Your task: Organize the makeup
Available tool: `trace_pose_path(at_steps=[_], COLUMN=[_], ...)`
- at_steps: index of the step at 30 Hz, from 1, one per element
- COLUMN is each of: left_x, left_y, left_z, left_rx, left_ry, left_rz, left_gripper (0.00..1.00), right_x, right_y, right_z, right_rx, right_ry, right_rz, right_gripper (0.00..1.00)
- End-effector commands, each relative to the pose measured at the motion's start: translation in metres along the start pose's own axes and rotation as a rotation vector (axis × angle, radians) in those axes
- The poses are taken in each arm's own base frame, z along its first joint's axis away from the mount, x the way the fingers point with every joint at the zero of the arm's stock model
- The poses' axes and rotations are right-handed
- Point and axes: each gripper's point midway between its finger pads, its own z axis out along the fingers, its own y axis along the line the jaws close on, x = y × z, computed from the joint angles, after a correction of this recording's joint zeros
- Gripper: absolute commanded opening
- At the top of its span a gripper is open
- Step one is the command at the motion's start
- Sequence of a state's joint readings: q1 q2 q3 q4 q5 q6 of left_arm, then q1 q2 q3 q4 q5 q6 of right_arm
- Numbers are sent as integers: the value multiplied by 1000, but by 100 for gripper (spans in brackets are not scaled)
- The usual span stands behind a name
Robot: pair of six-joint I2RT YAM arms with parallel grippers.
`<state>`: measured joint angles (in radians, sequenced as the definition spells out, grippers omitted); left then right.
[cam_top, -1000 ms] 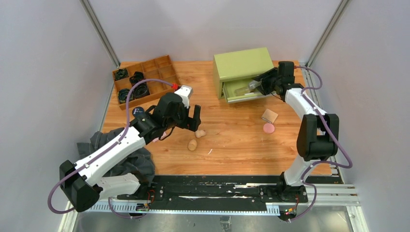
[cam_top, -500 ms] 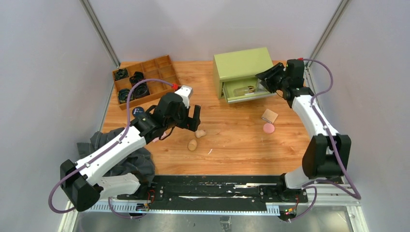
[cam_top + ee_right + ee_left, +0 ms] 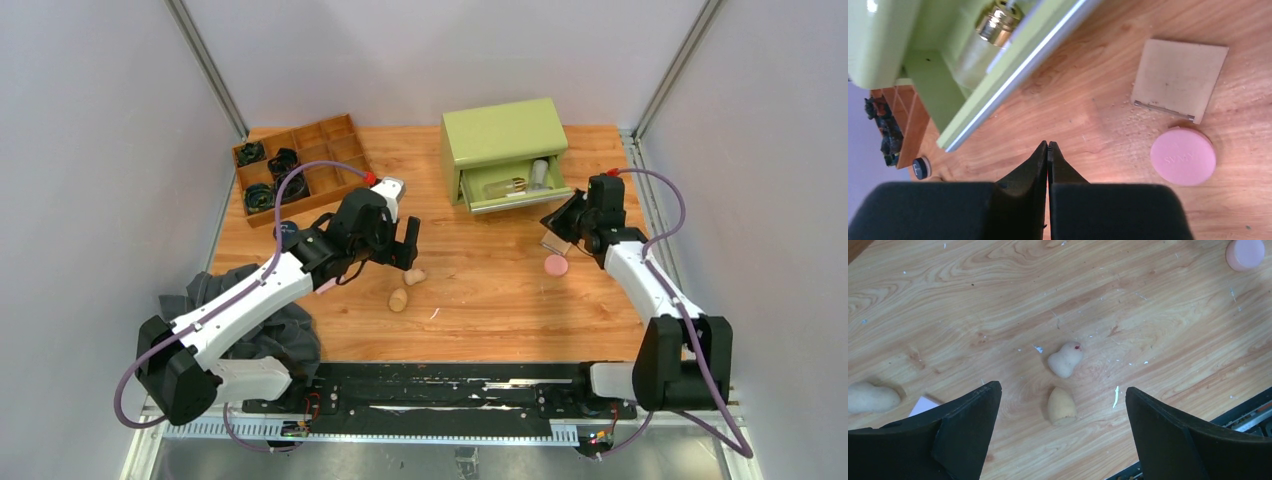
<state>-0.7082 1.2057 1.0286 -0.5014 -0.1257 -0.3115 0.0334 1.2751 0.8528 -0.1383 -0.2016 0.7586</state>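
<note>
My left gripper (image 3: 398, 254) hangs open over two beige sponges: an egg-shaped one (image 3: 1061, 405) between the fingers' lines and a peanut-shaped one (image 3: 1066, 359) just beyond. A third sponge (image 3: 870, 397) lies off to the left. Empty and shut, my right gripper (image 3: 1048, 146) hovers over bare wood. Close to it lie the tan square pad (image 3: 1178, 80) and the pink round puff (image 3: 1183, 156). Two clear bottles (image 3: 505, 186) lie in the open drawer (image 3: 515, 200) of the green box. The dark compact (image 3: 287, 230) shows partly behind my left arm.
A wooden divided tray (image 3: 330, 150) at the back left holds black coiled bands (image 3: 265, 195). The green box (image 3: 505, 135) stands at the back centre. A dark grey cloth (image 3: 250, 320) lies at the near left under my left arm.
My right gripper pulled back out of the drawer toward the tan pad and shut, leaving the bottle inside. My left arm shifted slightly right, still open.
</note>
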Motion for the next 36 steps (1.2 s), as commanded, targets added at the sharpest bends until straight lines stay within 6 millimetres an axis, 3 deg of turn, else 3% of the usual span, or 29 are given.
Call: trace_pose_path(at_steps=[1,6,10,16,25,33,36], left_x=[-17,-15,-13,-12,-13,-14,-15], left_y=[-6,-2,0,5,7,8,9], left_z=[0,-2,-3,-5,-8,-10,-13], left_rx=[26,12,2,-15,-21,-23,-28], left_ry=[-43,-43,-40,-41,-42,-38,-40], left_rz=[-12,-10,-8,-4,11,14,14], left_gripper=[99,100,100,100,100,100,100], right_x=[-5,-5,-9,-23,-43,-42,-39], right_y=[0,7,25,59,85,105,106], right_z=[15,47,67,73,88,129,132], right_rx=[-20,-45,-131,-251,-320,-342,-349], right_ry=[-1,53,43,-37,-69,-19,-7], right_rz=[-11,1,25,-7,-31,-26,-12], right_gripper=[1,1,1,1,1,1,1])
